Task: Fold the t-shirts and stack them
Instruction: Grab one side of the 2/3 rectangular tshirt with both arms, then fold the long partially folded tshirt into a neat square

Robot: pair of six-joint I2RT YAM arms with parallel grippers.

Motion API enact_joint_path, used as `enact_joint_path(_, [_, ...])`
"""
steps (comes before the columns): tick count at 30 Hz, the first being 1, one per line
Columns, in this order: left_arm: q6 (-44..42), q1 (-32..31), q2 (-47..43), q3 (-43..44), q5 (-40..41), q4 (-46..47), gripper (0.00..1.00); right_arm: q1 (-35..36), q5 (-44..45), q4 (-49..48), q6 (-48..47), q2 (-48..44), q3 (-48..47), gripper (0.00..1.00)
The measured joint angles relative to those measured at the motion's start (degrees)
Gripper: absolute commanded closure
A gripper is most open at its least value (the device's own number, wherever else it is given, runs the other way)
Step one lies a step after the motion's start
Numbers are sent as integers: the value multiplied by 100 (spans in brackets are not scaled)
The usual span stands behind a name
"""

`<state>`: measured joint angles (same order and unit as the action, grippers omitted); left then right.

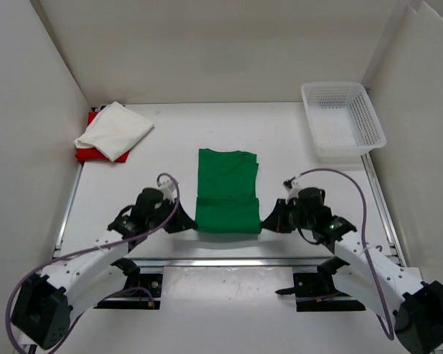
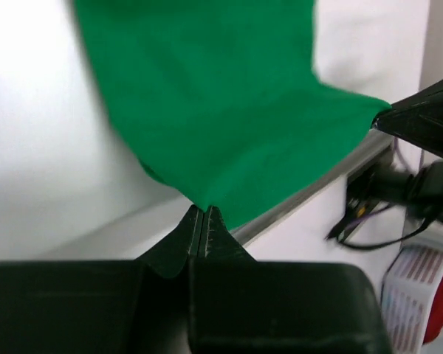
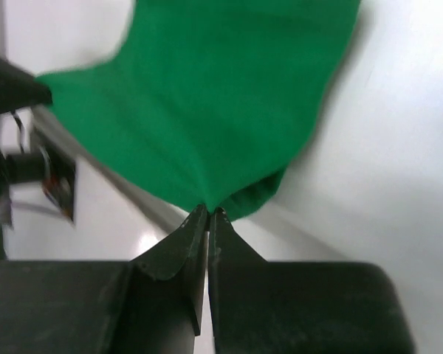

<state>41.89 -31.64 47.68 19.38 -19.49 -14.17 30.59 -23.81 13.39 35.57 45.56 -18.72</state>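
Observation:
The green t-shirt (image 1: 227,193) lies as a long folded strip in the middle of the table, its near end lifted. My left gripper (image 1: 190,223) is shut on that end's left corner, and in the left wrist view the green t-shirt (image 2: 229,110) stretches away from the left gripper (image 2: 204,210). My right gripper (image 1: 265,220) is shut on the right corner; the right wrist view shows the green t-shirt (image 3: 207,103) pinched at the right gripper (image 3: 208,212). The white t-shirt (image 1: 113,130) lies folded on the red t-shirt (image 1: 86,153) at the far left.
A white mesh basket (image 1: 342,119) stands at the far right corner. White walls close in the table on the left, back and right. A metal rail (image 1: 229,260) runs along the near table edge between the arm bases.

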Motion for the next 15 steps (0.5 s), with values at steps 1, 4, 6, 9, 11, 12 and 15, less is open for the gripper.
enact_joint_path(1, [-70, 116, 245, 374, -4, -81, 100, -282, -94, 76, -114, 223, -334, 100])
enact_joint_path(4, [-299, 420, 1228, 1676, 44, 7, 100, -927, -245, 42, -498, 1224, -1464, 100])
enact_joint_path(6, [-389, 667, 1967, 2470, 42, 210, 100, -1276, -389, -50, -710, 2124, -2319, 100])
enact_joint_path(9, [-417, 1099, 3180, 3355, 101, 634, 100, -1611, -555, -308, -885, 3392, -3477, 100])
enact_joint_path(11, [-396, 1333, 3952, 3792, 114, 802, 100, -1740, -656, -592, -911, 4175, -4105, 99])
enact_joint_path(12, [-389, 1425, 4304, 3978, 122, 835, 100, -1797, -726, -682, -911, 4538, -4358, 100])
enact_joint_path(15, [-367, 1598, 5403, 4686, 177, 798, 99, -1934, -962, -750, -907, 5613, -5121, 100])
